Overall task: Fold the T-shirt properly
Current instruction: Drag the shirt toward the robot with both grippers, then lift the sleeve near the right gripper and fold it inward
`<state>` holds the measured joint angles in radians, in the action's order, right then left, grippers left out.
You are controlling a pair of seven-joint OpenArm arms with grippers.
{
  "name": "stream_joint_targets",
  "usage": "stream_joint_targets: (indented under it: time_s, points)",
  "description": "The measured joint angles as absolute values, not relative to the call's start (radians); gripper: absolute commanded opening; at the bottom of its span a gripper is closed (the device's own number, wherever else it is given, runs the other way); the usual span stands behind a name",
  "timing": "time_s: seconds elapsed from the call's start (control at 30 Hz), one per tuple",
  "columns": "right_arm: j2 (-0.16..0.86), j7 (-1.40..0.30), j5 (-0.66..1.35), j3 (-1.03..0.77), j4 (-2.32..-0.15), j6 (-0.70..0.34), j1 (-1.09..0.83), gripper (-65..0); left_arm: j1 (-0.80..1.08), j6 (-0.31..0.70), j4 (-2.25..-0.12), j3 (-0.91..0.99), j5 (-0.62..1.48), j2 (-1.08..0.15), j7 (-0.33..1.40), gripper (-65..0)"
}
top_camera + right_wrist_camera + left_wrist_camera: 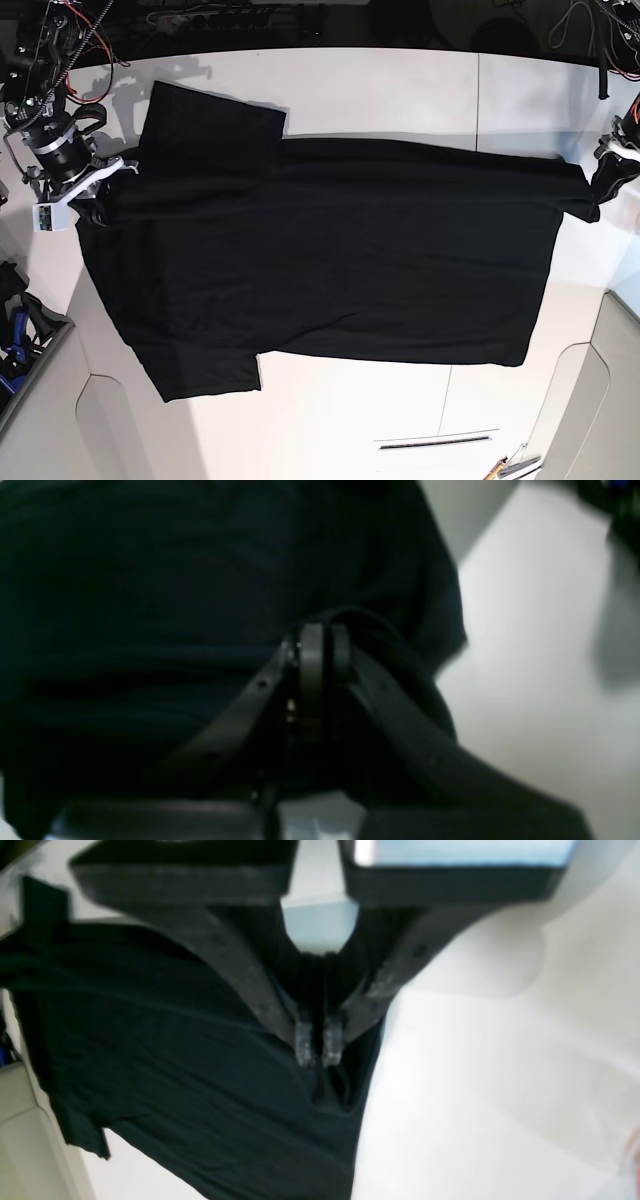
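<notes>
While both arms hold the T-shirt [330,250] by opposite ends, the garment lies spread, plain side up, across the white table [400,90] — filling the middle of the base view. The right gripper [92,208], at nine o'clock, has its jaws pressed together on a pinch of cloth at the shoulder end; the right wrist view shows a fold looped over the closed fingertips [312,652]. The left gripper [598,180], at three o'clock, is likewise pinched shut on the hem corner, with cloth gathered below its pads [305,1042].

Risks, as judged: the pinches look thin, so a quick or uneven pull could slip the fabric out of one jaw and let that end collapse in wrinkles; unmatched travel of the two arms would skew the fold line; the free sleeves, at eleven and seven o'clock, could tuck under and bunch.

Orientation: the long axis runs from nine to three o'clock — sleeves and shoulders toward nine, the hem toward three.
</notes>
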<state>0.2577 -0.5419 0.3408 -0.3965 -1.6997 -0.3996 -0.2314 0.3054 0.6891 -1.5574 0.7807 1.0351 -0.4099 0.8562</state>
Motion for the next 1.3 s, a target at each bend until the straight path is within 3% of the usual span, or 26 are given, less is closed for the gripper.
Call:
stream_joint_targets:
  time_s: [0.57, 0.6, 0.67, 0.77, 1.07, 1.3]
  points:
    - [0.257, -0.498, 0.351, -0.397, -1.614, -0.4, -0.202, -65.0, 0.304, 0.689, -1.557, 0.781, 1.004, -0.41, 0.836, -63.0]
    - [0.257, -0.498, 0.351, -0.397, -1.613, -0.4, -0.202, -64.1, 0.304, 0.689, -1.557, 0.781, 1.004, -0.41, 0.836, -57.0]
    - [0.257, -0.498, 0.35, -0.397, -1.614, -0.4, -0.202, -52.6, 0.304, 0.689, -1.557, 0.781, 1.002, -0.41, 0.83, -47.5]
    - [0.257, -0.495, 0.35, -0.397, -1.614, -0.399, -0.202, -43.7, 0.304, 0.689, -1.557, 0.781, 1.004, -0.41, 0.829, -45.1]
    - [0.255, -0.487, 0.35, -0.41, -1.626, -0.399, -0.202, -43.5, 0.304, 0.689, -1.557, 0.781, 1.004, -0.41, 0.829, -45.1]
    - [0.255, -0.543, 0.429, -0.475, -1.757, -0.396, -0.202, -43.5, 0.304, 0.689, -1.557, 0.781, 1.005, -0.41, 0.829, -45.1]
